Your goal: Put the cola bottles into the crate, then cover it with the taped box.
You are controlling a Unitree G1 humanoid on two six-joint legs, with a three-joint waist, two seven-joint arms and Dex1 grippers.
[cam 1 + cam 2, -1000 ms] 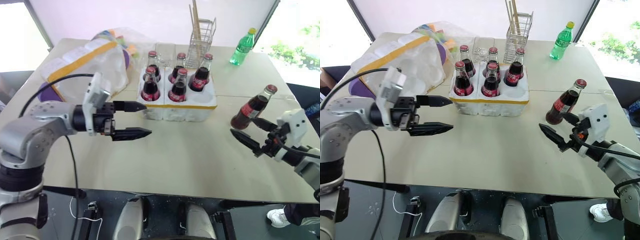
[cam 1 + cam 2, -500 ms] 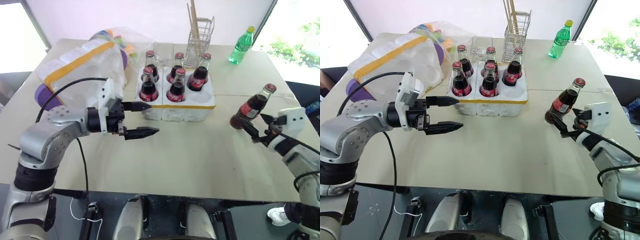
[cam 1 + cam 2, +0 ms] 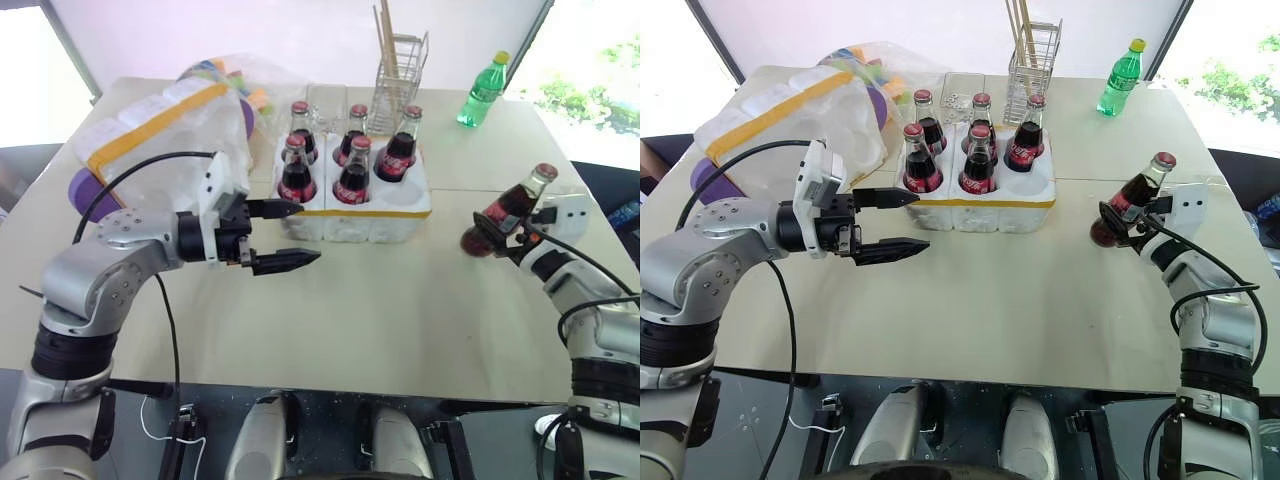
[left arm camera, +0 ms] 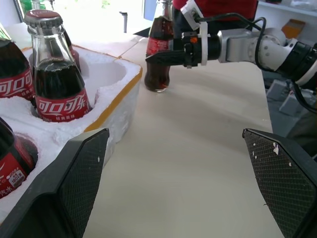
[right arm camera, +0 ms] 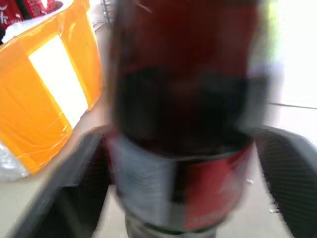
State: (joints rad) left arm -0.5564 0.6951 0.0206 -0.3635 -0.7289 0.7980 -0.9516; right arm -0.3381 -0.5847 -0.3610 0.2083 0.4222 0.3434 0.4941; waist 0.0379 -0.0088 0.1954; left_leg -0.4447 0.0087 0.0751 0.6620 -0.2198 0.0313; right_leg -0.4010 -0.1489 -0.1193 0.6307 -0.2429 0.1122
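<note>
crate (image 3: 400,205): we see a low white foam tray with a yellow tape band round the rim, mid table; round wells, crumbly foam texture in the left wrist view.
crate contents: five cola bottles (image 3: 298,172) upright in the wells, three in the far row and two in the near row; near right well (image 4: 106,74) is bare.
sixth bottle (image 3: 508,210): we see it out of the crate, to its right near the table's right edge, leaning, base on the table.
bottle look: dark cola in clear glass, red label, red-and-silver cap.
writing: white characters on the red labels in the left wrist view; we can't read them for sure.
right gripper (image 3: 1127,219): we see the black fingers still open round the lower body of the sixth bottle.
left gripper (image 3: 283,235): spread wide, holding nothing, level, tips just in front of the crate's left front corner, not touching.
taped box (image 3: 165,135): large white foam box with a broad yellow stripe, lying tilted at far left of the table, left of the crate; clear plastic over it.
wire rack (image 3: 400,72): behind the crate, thin wooden sticks standing in it.
green bottle (image 3: 484,93): plastic, yellow cap, far right of table, upright.
table (image 3: 400,320): pale, smooth top.
</note>
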